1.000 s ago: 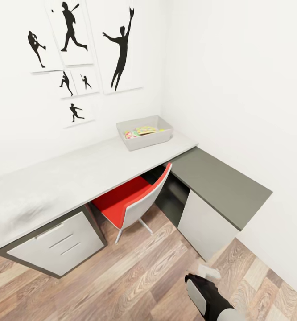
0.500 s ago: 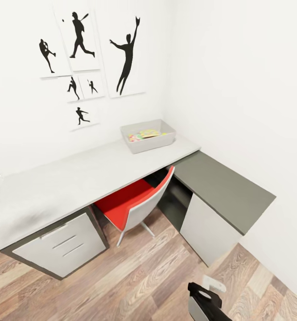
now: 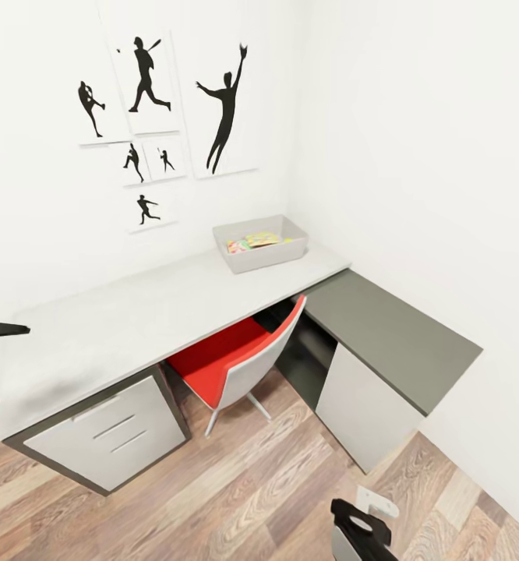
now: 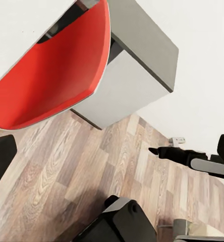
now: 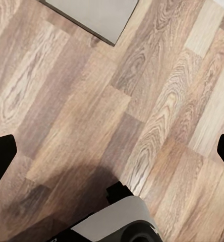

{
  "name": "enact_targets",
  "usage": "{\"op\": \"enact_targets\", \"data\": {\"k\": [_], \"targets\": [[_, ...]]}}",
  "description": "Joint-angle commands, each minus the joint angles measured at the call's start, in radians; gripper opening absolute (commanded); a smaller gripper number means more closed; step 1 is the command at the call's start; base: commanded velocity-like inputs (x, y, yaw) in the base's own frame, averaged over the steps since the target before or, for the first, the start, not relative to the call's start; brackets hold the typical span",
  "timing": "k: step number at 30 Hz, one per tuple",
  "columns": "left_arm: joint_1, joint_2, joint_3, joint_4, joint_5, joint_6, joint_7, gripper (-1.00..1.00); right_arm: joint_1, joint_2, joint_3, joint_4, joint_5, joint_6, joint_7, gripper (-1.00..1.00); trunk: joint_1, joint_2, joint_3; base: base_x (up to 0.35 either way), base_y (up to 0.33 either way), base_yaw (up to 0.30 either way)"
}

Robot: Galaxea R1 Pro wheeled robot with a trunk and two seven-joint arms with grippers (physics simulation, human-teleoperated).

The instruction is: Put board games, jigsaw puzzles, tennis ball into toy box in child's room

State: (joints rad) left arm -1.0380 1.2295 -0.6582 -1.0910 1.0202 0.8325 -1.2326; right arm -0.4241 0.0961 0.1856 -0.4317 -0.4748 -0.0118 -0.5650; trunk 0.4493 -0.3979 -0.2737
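Toy box on table, bright toys inside.

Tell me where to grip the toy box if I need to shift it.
Likely the near long rim of the toy box, coming from above on the chair side: the sloping walls flare outward, and white walls close off its back and right.
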Motion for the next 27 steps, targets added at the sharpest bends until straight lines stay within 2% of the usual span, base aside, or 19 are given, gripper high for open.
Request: {"op": "enact_targets", "data": {"k": [1, 5, 12, 15, 17, 19, 23, 27], "targets": [[-0.005, -0.001, -0.010, 0.007, 0.008, 0.002, -0.002, 1.00, 0.001, -0.001, 0.009, -0.001, -0.010, -0.018, -0.004, 1.00, 0.001, -0.002, 0.000, 0.000, 0.000, -0.076], [-0.005, 0.005, -0.015, 0.016, 0.009, -0.006, -0.007, 1.00, 0.008, -0.002, 0.008, -0.001, -0.011, -0.049, 0.023, 1.00, 0.001, -0.002, 0.006, 0.000, 0.000, -0.113], [-0.004, 0.011, -0.025, 0.063, 0.009, -0.009, -0.013, 1.00, 0.011, -0.002, 0.009, -0.001, -0.011, -0.057, 0.053, 1.00, 0.001, -0.002, 0.017, 0.000, 0.000, -0.136], [-0.004, 0.010, -0.088, 0.070, 0.009, -0.024, -0.009, 1.00, 0.011, -0.003, 0.009, -0.001, -0.012, -0.056, 0.055, 1.00, 0.001, -0.002, 0.022, 0.000, 0.000, -0.139], [-0.004, 0.011, -0.133, 0.075, 0.010, -0.061, -0.010, 1.00, 0.011, -0.008, 0.009, -0.001, -0.013, -0.056, 0.055, 1.00, 0.001, -0.002, 0.025, 0.000, 0.000, -0.140], [-0.004, 0.012, -0.158, 0.095, 0.010, -0.098, -0.013, 1.00, 0.011, -0.018, 0.009, 0.000, -0.014, -0.055, 0.056, 1.00, 0.001, -0.002, 0.029, 0.000, 0.000, -0.140], [-0.004, 0.007, -0.189, 0.124, 0.009, -0.122, -0.011, 1.00, 0.011, -0.023, 0.009, 0.012, -0.013, -0.055, 0.058, 1.00, 0.001, -0.002, 0.035, 0.000, 0.000, -0.140], [-0.004, 0.000, -0.266, 0.136, 0.010, -0.138, -0.002, 1.00, 0.011, -0.025, 0.009, 0.019, -0.012, -0.057, 0.069, 1.00, 0.001, -0.002, 0.041, 0.000, 0.000, -0.136]]}}
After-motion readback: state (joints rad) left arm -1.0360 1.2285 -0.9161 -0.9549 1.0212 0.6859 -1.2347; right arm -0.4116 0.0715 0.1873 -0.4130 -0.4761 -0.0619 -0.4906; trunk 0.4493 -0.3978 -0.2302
